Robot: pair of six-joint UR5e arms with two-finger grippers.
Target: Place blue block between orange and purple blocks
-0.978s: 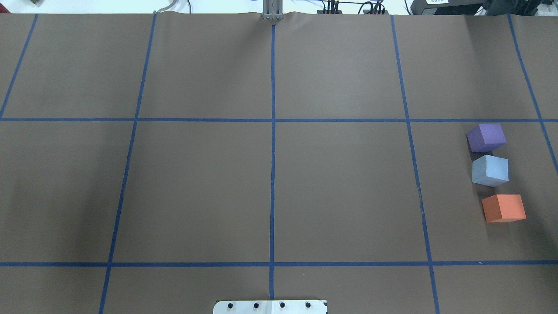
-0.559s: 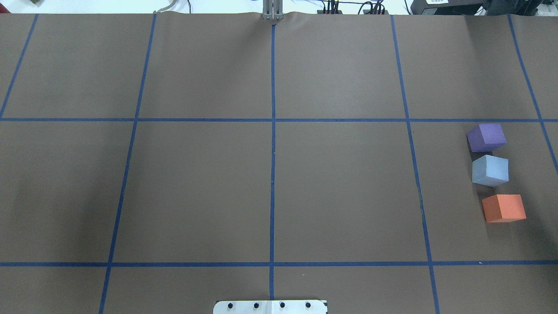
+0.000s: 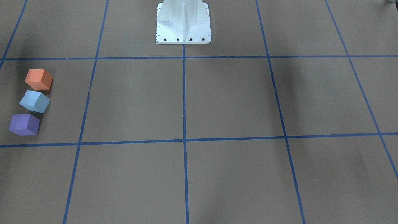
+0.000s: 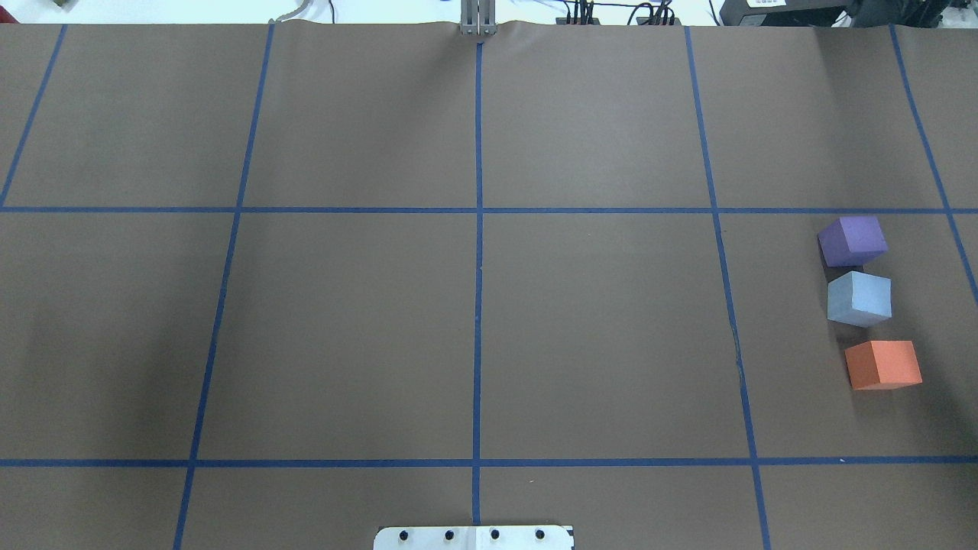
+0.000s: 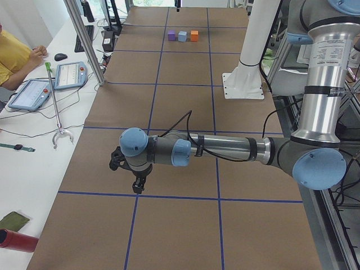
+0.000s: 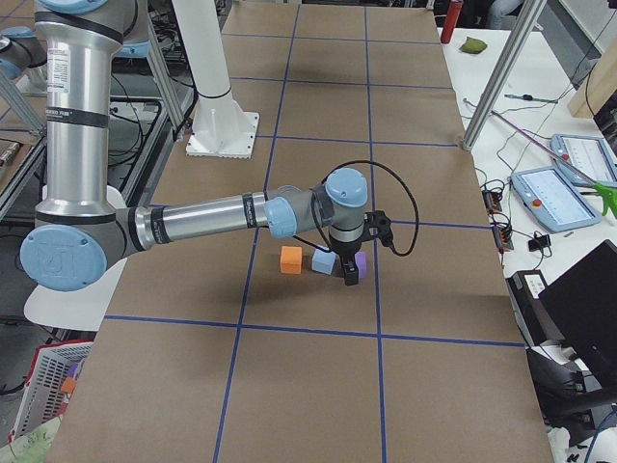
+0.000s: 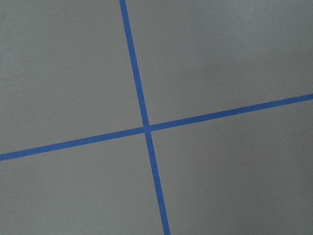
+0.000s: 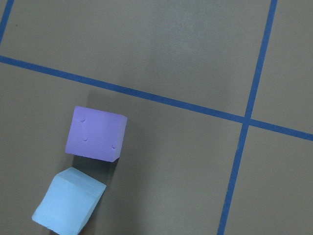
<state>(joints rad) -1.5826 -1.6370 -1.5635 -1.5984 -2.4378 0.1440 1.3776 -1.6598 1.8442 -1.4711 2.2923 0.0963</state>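
Note:
The blue block [image 4: 859, 298] sits on the brown table between the purple block [image 4: 852, 241] beyond it and the orange block [image 4: 882, 364] nearer the robot, in one slightly crooked row at the right. The front view shows the same row: orange block [image 3: 39, 79], blue block [image 3: 34, 101], purple block [image 3: 24, 124]. My right gripper [image 6: 349, 277] hangs just above the purple block [image 6: 361, 261] and blue block [image 6: 322, 261]; I cannot tell whether it is open or shut. My left gripper [image 5: 136, 187] hovers over bare table far from the blocks, state unclear.
Blue tape lines [image 4: 478, 229] divide the table into squares. The robot's white base plate [image 3: 183, 31] stands mid-table on the robot's side. A person's arm [image 5: 19, 53], tablets [image 5: 70, 74] and a grabber tool [image 5: 56, 107] lie beside the far long edge.

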